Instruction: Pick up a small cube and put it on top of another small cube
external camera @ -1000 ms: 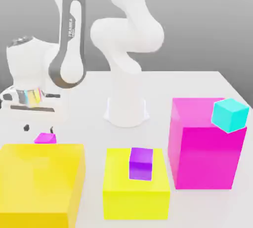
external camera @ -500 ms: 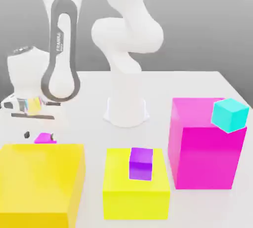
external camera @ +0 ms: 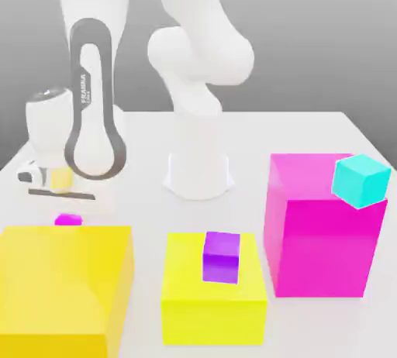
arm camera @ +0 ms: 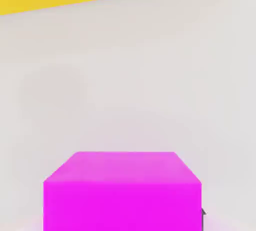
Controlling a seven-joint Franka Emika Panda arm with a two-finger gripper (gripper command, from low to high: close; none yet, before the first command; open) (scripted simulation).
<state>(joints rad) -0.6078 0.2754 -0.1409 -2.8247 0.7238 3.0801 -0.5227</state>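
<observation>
1. The tiny plain magenta-pink cube (external camera: 68,219) sits on the white table (external camera: 310,135), just behind the back edge of the large yellow block (external camera: 62,287) at the exterior view's left.
2. The tool (external camera: 62,197) is low over that cube, under the white wrist. In the hand view the tiny cube (arm camera: 122,190) looms close, with a dark finger edge at one side, so I judge the jaws pressed together on the cube.
3. Progress: the grasp looks made, but the cube is still at table level; no lift shows yet.
4. Left to do: raise it, carry it across, and set it on another small cube. The likely target is the small purple cube (external camera: 221,256), which rests on top of the medium yellow block (external camera: 213,298).
5. A small cyan cube (external camera: 360,180) rests at the top corner of the large magenta block (external camera: 326,225), at the exterior view's right.
6. There are no containers here; the blocks only carry cubes on their tops.
</observation>
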